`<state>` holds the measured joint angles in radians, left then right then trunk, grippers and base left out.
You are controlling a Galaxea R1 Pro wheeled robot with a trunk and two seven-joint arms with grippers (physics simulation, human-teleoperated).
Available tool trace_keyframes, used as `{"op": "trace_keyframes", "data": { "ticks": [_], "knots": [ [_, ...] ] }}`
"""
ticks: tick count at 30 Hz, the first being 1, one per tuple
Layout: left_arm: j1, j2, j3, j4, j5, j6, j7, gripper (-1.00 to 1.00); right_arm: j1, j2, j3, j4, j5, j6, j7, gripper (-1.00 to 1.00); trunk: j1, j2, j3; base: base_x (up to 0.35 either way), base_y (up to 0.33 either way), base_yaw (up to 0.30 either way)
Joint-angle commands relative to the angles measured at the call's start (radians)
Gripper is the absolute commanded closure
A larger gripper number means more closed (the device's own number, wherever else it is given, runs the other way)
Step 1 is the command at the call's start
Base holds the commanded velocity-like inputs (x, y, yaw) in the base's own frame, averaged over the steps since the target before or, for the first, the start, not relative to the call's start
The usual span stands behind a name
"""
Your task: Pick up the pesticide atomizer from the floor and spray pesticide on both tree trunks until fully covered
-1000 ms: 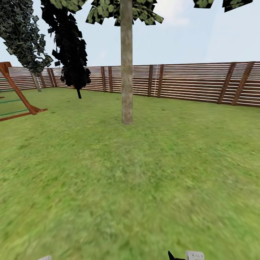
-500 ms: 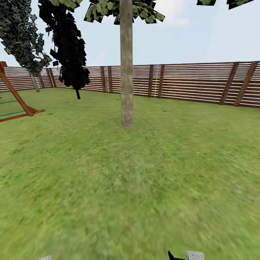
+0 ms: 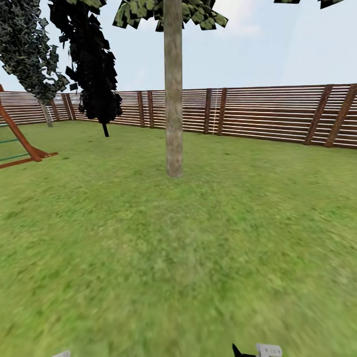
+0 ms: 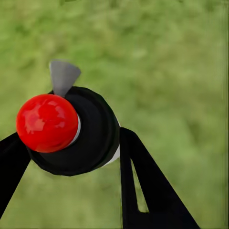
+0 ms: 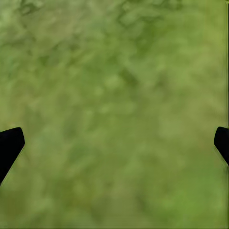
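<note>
Left hand (image 4: 71, 157) is clamped on the atomizer (image 4: 71, 131), right hand (image 5: 114, 143) spread apart with nothing in it over grass, and the tree trunk (image 3: 173, 99) stands upright dead ahead, well off, so I'd drive closer first.
</note>
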<state>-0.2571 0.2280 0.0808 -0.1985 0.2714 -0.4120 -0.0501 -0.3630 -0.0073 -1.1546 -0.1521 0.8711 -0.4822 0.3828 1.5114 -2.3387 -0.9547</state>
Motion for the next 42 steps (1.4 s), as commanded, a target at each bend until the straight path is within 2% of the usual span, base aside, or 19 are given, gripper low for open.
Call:
{"op": "trace_keyframes", "data": {
  "ticks": [1, 3, 7, 9, 42],
  "knots": [
    [-0.001, -0.001, 0.008, 0.001, -0.001, -0.002, -0.005, 1.0, -0.001, -0.001, -0.008, -0.004, 0.004, -0.003, 0.007, -1.0, 0.0, 0.0, -0.001, 0.339, 0.0, 0.0],
    [0.0, -0.003, 0.008, 0.001, -0.001, -0.002, -0.005, 1.0, -0.001, -0.002, -0.006, -0.006, 0.004, -0.014, 0.007, -1.0, 0.0, 0.0, -0.001, 0.339, 0.0, 0.0],
    [-0.001, -0.003, 0.008, 0.001, -0.001, -0.002, -0.005, 1.0, -0.001, -0.003, -0.004, -0.006, 0.006, -0.112, 0.009, -1.0, 0.0, 0.0, -0.001, 0.339, 0.0, 0.0],
    [-0.001, -0.003, 0.008, 0.001, -0.002, -0.003, -0.005, 1.0, -0.001, -0.002, -0.004, -0.006, 0.006, -0.129, 0.009, -1.0, 0.0, 0.0, -0.001, 0.339, 0.0, 0.0],
    [0.0, -0.005, 0.008, 0.001, -0.002, -0.002, -0.006, 1.0, -0.001, -0.003, -0.004, -0.006, 0.008, -0.138, 0.013, -1.0, 0.0, 0.0, -0.001, 0.339, 0.0, 0.0]
  ]
}}
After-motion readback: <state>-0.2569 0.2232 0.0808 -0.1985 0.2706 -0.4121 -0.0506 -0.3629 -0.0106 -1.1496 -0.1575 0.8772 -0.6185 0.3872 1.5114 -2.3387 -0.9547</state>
